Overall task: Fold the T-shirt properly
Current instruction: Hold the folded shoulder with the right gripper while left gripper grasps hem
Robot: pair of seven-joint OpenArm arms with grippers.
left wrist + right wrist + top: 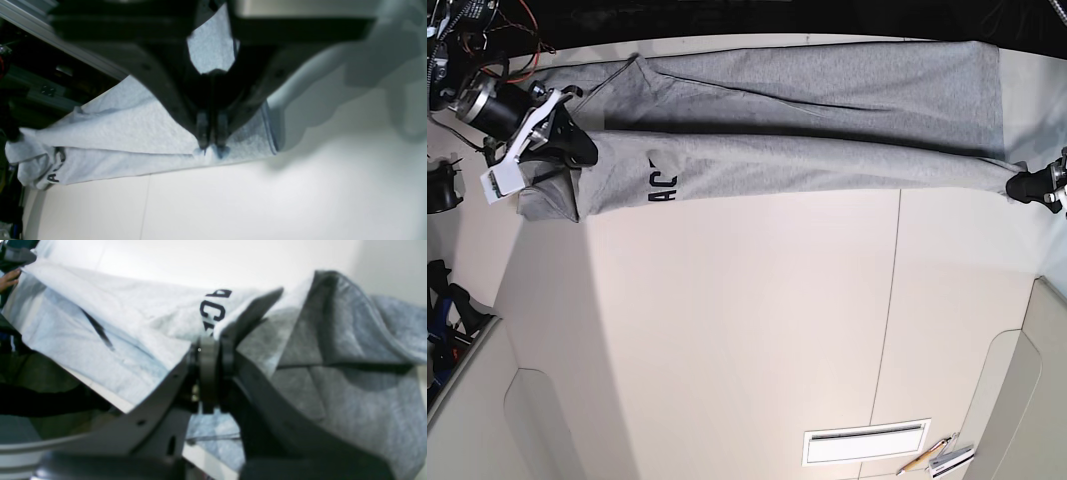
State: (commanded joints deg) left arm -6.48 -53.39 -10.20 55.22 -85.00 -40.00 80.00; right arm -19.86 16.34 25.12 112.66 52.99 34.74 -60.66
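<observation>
Surface: pale and smooth (727, 330), with a thin seam running down it between the two pincers, nearer the left one.
Left pincer: fingertips closed on a pinch of cloth (211, 143), at the near corner of the T-shirt.
Right pincer: fingertips together on gathered cloth (217, 350), near the opposite end.
T-shirt: grey (807, 165), stretched between both pincers in a long band, with flatter layers behind it; black letters show just beside the right pincer, and rumpled folds lie around and below that pincer.
Close to the right pincer: red cable (532, 65) by its arm, and a dark blue-and-black object (442, 325) toward the near side, past the surface edge.
Farther from the pincers, near side: white rectangular frame (865, 442), with an orange pencil-like stick (924, 455) and a small pale item (951, 461) beside it.
Right arm: reaches in from the far corner, slanting down toward the cloth.
Left arm: enters from the side edge, mostly out of the base view, its pincer pointing inward across the surface.
</observation>
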